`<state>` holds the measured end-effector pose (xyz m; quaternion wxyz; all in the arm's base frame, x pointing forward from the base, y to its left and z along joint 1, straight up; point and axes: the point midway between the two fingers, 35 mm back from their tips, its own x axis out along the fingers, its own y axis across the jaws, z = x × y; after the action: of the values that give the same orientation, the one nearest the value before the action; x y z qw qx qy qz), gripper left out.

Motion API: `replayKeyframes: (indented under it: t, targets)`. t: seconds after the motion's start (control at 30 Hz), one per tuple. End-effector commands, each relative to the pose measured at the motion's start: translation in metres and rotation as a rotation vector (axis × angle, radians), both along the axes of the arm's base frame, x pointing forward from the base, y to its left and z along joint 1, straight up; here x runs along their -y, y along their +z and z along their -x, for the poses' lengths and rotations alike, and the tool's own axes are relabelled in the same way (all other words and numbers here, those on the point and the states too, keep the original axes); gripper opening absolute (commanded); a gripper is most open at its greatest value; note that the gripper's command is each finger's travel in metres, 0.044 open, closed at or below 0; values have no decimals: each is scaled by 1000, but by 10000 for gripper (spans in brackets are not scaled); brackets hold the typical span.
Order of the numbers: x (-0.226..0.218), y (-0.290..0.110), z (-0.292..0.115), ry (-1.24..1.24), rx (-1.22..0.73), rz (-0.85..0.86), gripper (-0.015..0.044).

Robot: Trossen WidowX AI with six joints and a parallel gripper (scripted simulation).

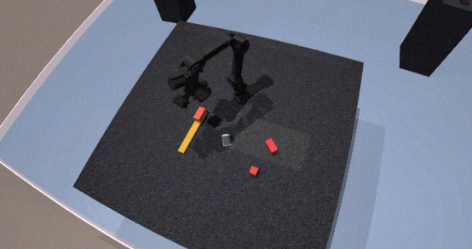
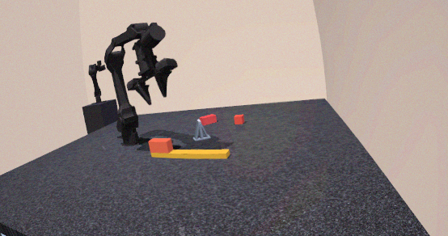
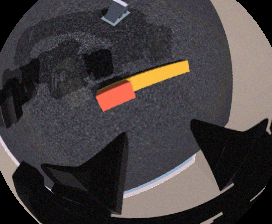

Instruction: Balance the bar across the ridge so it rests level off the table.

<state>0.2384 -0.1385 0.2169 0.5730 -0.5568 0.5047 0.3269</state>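
In the wrist view the gripper shows its two dark fingers spread wide with nothing between them; it holds nothing and hangs high above the mat.

Beyond the fingertips, below and ahead of the gripper, the yellow bar lies flat on the dark mat, with a red block sitting on the end nearer the arm's base. The bar's long axis runs away from the base, so from the top view it stretches from the red block down to its bare far end.

Just past the bar, off its side and apart from it, stands the small grey ridge. Farther off lie two loose red blocks.

My judgement: the coming move is a descent onto the bar, jaws set across its narrow width.
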Motion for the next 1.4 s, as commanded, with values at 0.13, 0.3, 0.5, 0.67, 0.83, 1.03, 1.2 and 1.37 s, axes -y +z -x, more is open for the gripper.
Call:
replayKeyframes:
  t: [0.13, 0.3, 0.5, 0.67, 0.83, 1.03, 1.2, 1.37]
  targets:
    - [1, -5, -12, -205, 5, -90, 315]
    - [2, -10, -20, -339, 2, -140, 315]
    - [3, -16, -28, -501, -6, -195, 315]
    - [3, -22, -35, -638, -14, -236, 315]
    - [4, -28, -42, -776, -23, -272, 315]
    - [4, -36, -50, -944, -35, -308, 315]
    - [4, -43, -57, -1085, -46, -332, 315]
    - [4, -50, -63, -1227, -56, -351, 315]
